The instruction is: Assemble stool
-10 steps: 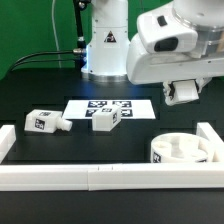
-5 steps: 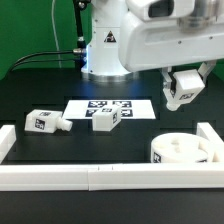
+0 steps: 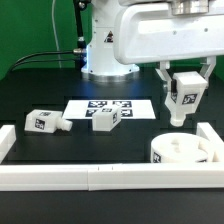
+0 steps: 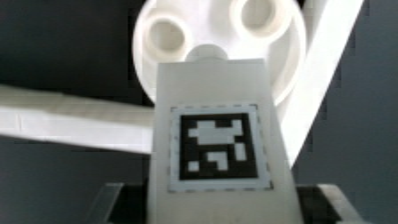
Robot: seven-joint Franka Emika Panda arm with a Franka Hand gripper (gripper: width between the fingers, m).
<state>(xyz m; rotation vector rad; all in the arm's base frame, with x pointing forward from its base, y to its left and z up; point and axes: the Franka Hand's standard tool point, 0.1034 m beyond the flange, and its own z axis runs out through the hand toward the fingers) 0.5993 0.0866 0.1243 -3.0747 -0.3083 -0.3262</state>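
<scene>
pinching a stool leg point(image 3: 181, 108), the end effector point(image 3: 184, 80) is clamped on the leg's blocky upper end, one finger on each side. the leg is held roughly upright in the air, stub end down, with its square tag point(image 3: 183, 96) turned toward the exterior camera. it is hung over the seat point(image 3: 183, 150), and a gap is visible between the stub and the seat's top. the seat is set on the desk point(image 3: 40, 95) at the exterior view's right, in the corner formed by the front rail point(image 3: 100, 176) and the side rail point(image 3: 211, 135). it sits just beside both; whether they touch cannot be told.

in the wrist view the stool leg point(image 4: 214, 110) is seen running away from the camera, tag point(image 4: 217, 146) in full view. its far end is lined up on the seat point(image 4: 214, 35) between two round sockets point(image 4: 167, 36). black finger pads point(image 4: 121, 206) are seen on either side of the leg's near end.

two more legs are on the desk. the first loose leg point(image 3: 45, 122) is laid on its side on the black surface at the exterior view's left. the second loose leg point(image 3: 107, 119) is laid at the front edge of the marker board point(image 3: 110, 104), partly overlapping it. both are well apart from the seat. the robot base point(image 3: 105, 50) is seen behind the board.
</scene>
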